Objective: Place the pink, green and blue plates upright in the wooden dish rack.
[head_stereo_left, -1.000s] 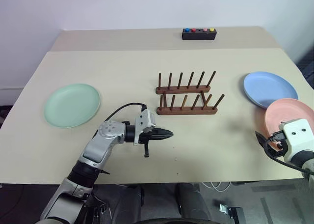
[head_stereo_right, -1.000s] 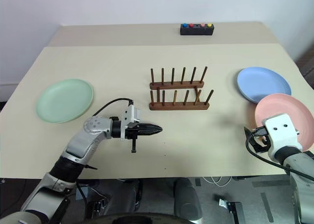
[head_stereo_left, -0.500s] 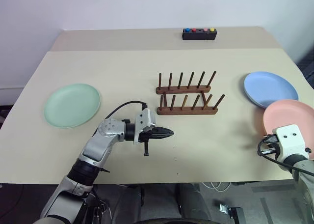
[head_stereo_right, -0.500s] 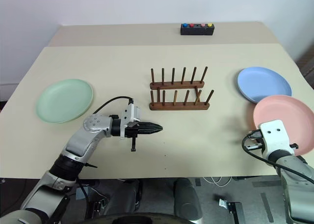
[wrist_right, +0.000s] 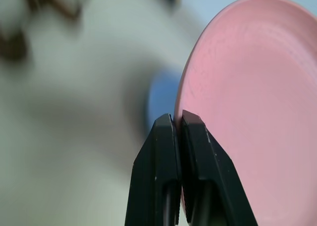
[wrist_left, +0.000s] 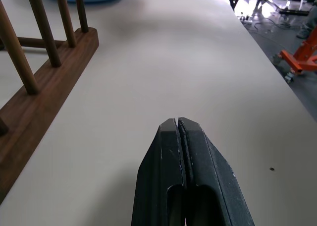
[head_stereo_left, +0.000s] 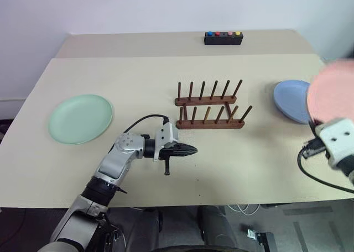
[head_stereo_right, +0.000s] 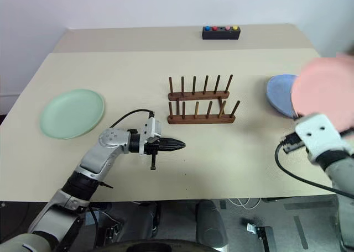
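Step in hand — carrying the pink plate (head_stereo_right: 326, 92), first of three: the right gripper (wrist_right: 177, 124) has its jaws pinching the plate's rim, plate lifted off the tabletop (head_stereo_left: 138, 75) well right of the dish rack (head_stereo_left: 210, 107), overlapping the blue plate (head_stereo_left: 290, 99) behind it. Green plate (head_stereo_left: 81, 117) lies flat far left of the rack; left gripper (wrist_left: 179, 129) idles just in front of the rack, jaws pressed together, empty. Next move, by my reckoning — swing the pink plate leftward over the rack, keep it on edge, and lower it between two pairs of pegs.
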Tool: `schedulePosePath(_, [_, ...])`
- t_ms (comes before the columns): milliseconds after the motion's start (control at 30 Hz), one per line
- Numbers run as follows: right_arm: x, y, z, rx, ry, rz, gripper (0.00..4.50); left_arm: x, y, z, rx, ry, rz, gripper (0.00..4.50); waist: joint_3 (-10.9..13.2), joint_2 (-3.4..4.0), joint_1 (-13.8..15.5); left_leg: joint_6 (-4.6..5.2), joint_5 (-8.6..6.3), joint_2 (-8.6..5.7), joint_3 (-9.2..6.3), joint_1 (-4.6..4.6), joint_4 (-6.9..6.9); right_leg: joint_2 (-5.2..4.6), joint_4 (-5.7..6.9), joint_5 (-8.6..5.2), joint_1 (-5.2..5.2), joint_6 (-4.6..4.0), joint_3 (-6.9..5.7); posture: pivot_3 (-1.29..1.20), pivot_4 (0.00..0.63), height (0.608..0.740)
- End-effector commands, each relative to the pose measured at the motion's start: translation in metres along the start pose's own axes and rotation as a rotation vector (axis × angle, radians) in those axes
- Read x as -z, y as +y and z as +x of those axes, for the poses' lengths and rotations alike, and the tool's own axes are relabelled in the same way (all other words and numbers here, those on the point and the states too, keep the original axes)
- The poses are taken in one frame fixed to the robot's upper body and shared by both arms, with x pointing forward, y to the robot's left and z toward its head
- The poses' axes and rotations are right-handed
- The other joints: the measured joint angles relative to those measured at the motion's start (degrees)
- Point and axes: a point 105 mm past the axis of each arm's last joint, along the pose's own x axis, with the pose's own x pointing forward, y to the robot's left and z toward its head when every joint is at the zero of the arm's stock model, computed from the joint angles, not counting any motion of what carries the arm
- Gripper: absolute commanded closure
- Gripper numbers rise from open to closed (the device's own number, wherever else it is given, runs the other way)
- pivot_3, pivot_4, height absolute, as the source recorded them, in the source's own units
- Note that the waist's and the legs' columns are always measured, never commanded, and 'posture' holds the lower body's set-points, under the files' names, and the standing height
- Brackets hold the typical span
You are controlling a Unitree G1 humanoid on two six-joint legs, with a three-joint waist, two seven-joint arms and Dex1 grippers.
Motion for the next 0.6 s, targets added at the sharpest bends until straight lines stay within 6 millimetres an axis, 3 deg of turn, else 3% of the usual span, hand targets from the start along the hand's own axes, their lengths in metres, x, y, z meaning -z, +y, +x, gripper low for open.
schedulePosePath(33, [-0.049,0.007,0.014,-0.077,-0.229,0.029,4.46,-0.007,0.001,0.003,0.003,-0.018,0.044,4.5,0.0,-0.02,0.1,0.0,0.0,0.0,0.0,-0.01,0.0,0.0,-0.01,0.0,0.0,0.0,0.0,0.0,0.15,0.74])
schedulePosePath(133, [-0.071,0.015,0.027,-0.15,-0.342,0.092,4.46,-0.007,0.0,0.004,-0.001,-0.019,0.047,4.5,0.0,-0.05,0.3,0.0,0.0,-0.01,-0.01,-0.09,-0.01,-0.01,-0.06,0.01,-0.05,0.01,-0.01,0.0,0.15,0.74])
schedulePosePath(267, [-0.098,0.011,0.043,-0.256,-0.495,0.333,4.46,-0.007,0.002,-0.002,-0.046,-0.015,0.049,4.5,0.0,-0.05,0.3,0.0,0.0,-0.01,-0.04,-0.15,0.0,-0.02,-0.07,0.02,-0.09,0.02,-0.02,0.0,0.15,0.74])
schedulePosePath(467, [-0.108,0.012,0.049,-0.392,-0.565,0.592,4.46,-0.004,0.0,-0.012,-0.106,0.002,0.04,4.5,0.0,-0.04,0.3,0.02,-0.01,-0.01,-0.1,-0.17,-0.07,-0.02,-0.06,0.02,-0.12,0.02,-0.06,0.0,0.15,0.74])
schedulePosePath(600, [-0.107,0.023,0.048,-0.501,-0.552,0.665,4.46,-0.003,-0.001,-0.015,-0.124,0.007,0.037,4.5,0.0,-0.01,0.3,0.02,-0.01,-0.01,-0.1,-0.22,-0.06,-0.02,0.0,0.03,-0.22,0.01,-0.06,0.0,0.15,0.74])
